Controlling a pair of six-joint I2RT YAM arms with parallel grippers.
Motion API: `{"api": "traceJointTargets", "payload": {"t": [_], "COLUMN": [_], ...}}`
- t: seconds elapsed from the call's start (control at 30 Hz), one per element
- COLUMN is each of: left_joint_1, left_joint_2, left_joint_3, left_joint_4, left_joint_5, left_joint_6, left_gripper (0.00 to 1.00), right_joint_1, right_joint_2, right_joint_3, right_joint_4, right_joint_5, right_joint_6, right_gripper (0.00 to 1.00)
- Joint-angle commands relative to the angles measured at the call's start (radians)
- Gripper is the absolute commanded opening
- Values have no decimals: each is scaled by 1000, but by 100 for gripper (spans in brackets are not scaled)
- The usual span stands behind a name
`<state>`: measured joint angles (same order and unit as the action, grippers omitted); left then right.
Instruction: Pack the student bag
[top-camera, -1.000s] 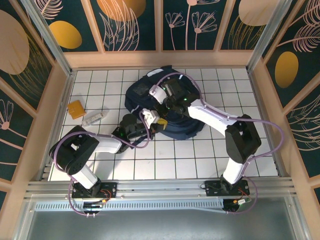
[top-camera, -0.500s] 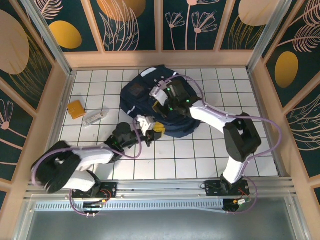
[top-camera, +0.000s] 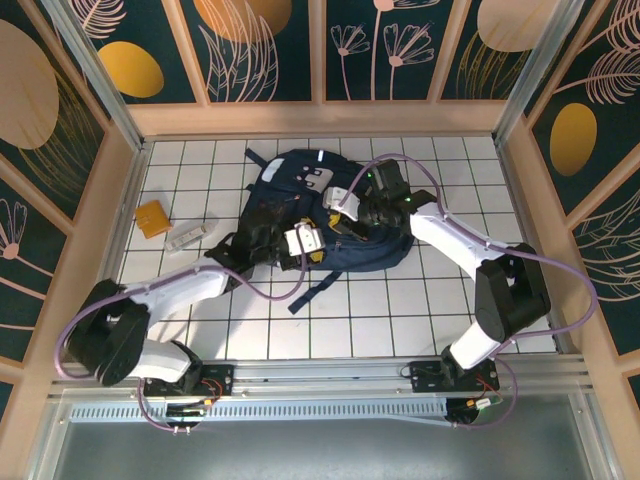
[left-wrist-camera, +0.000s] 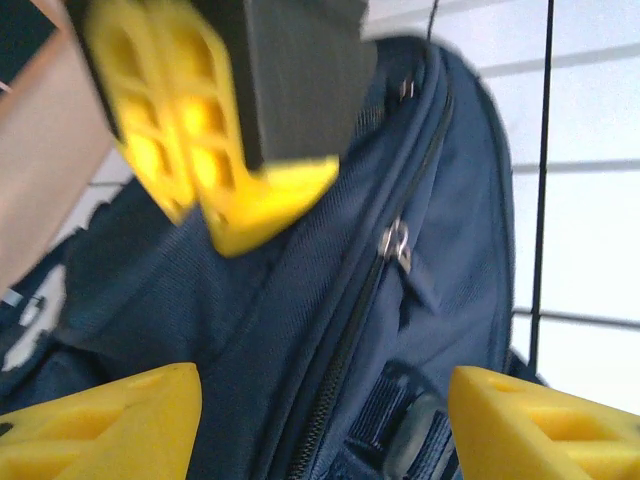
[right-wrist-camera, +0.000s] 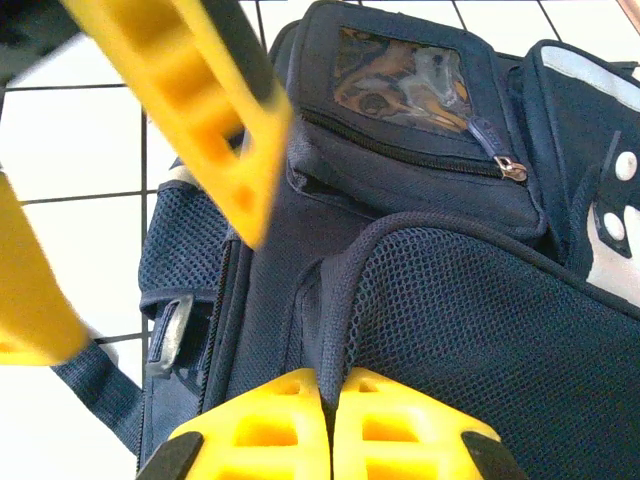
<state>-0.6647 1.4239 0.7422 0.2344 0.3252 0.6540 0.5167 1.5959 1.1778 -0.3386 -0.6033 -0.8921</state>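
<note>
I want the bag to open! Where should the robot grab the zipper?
Probably the small metal zipper pull on the navy backpack: it is a stiff tab standing off the soft fabric. The open left gripper faces it, so come straight on, one finger each side of the zip line.

Robot lab enclosure, white gridded table (top-camera: 400, 310), floral wall panels (top-camera: 270, 50)

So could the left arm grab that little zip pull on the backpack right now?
Probably yes: the left arm's fingers stand open over the student bag, the zip pull bare between them. The right arm's fingers, shut on the fabric nearby, might crowd it.
</note>
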Motion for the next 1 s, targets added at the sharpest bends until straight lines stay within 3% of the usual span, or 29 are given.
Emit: {"api": "traceJointTargets", "payload": {"t": [0.0, 0.2, 0.47, 0.6, 0.7, 0.73, 0.9, 0.97], "left_joint_1": [7, 6, -2, -3, -2, -2, -1, -2], "left_joint_2": [40, 91, 130, 179, 215, 226, 325, 356], "left_joint_3": [53, 81, 51, 56, 49, 49, 117, 137], "left_joint_4": [-65, -66, 40, 68, 89, 97, 21, 5], "left_joint_5": [-29, -154, -262, -279, -277, -282, -297, -288], "left_joint_6": [152, 245, 302, 314, 329, 323, 323, 306], "left_gripper": [66, 60, 35, 34, 34, 33, 0, 0], "right_joint_1": [-7, -25, -30, -30, -28, -26, -36, -40], "right_joint_2": [-29, -61, -34, -33, -40, -45, -105, -145], "right_joint_3": [55, 14, 31, 24, -5, -20, -122, -167], "right_joint_4": [-14, 36, 77, 103, 97, 93, 162, 258], "right_joint_5": [-120, -181, -242, -256, -186, -128, 60, 166], "right_joint_6": [-61, -24, 62, 113, 86, 72, 81, 198], "right_gripper": [0, 0, 0, 0, 0, 6, 33, 40]}}
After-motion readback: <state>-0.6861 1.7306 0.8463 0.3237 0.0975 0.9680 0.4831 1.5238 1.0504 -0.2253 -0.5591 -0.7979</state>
